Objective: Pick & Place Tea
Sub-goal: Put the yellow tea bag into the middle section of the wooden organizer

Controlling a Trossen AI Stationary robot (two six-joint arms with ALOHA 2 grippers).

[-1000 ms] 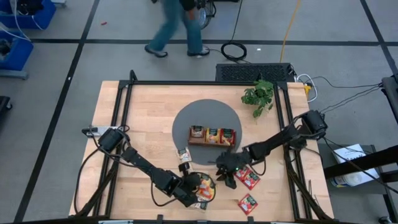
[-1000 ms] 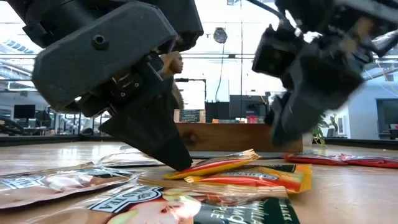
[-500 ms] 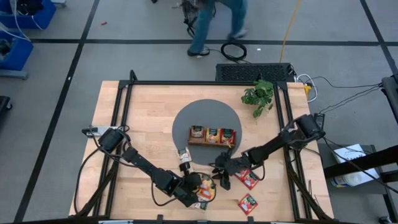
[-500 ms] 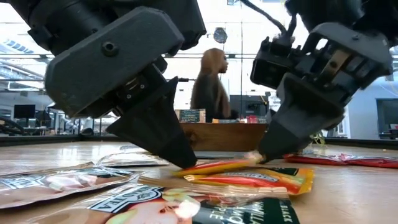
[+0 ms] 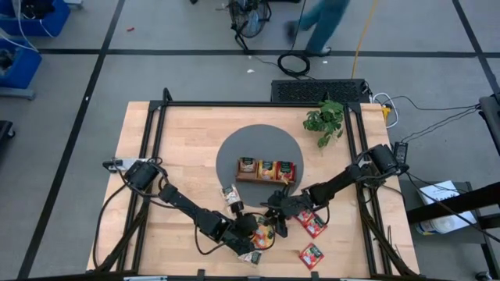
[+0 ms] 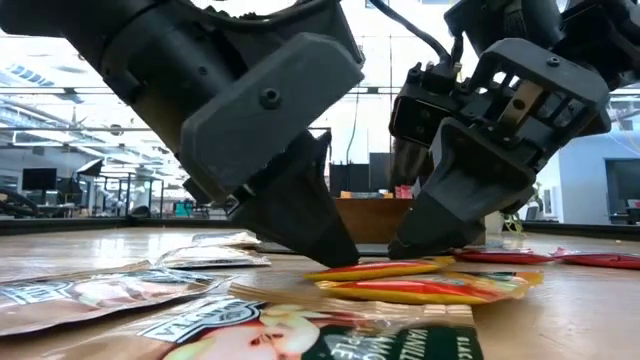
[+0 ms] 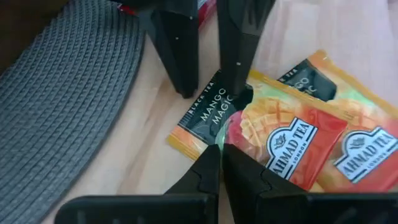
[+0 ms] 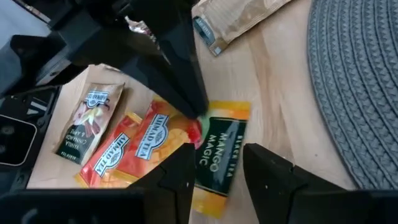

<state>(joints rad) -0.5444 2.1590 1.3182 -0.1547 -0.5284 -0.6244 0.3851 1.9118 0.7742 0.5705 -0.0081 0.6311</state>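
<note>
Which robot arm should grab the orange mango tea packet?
Probably the right. Its tool stands open astride the orange mango packet, while the left tool is shut, its tips just pressing on that packet.

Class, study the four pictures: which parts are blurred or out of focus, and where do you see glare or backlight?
High view: the walking person at the top is motion-blurred; the table is evenly lit. Low view: the nearest packets are out of focus and bright windows behind leave both grippers dark. Left wrist view: the orange packet is sharp, the near fingers soft. Right wrist view: no strong glare.
</note>
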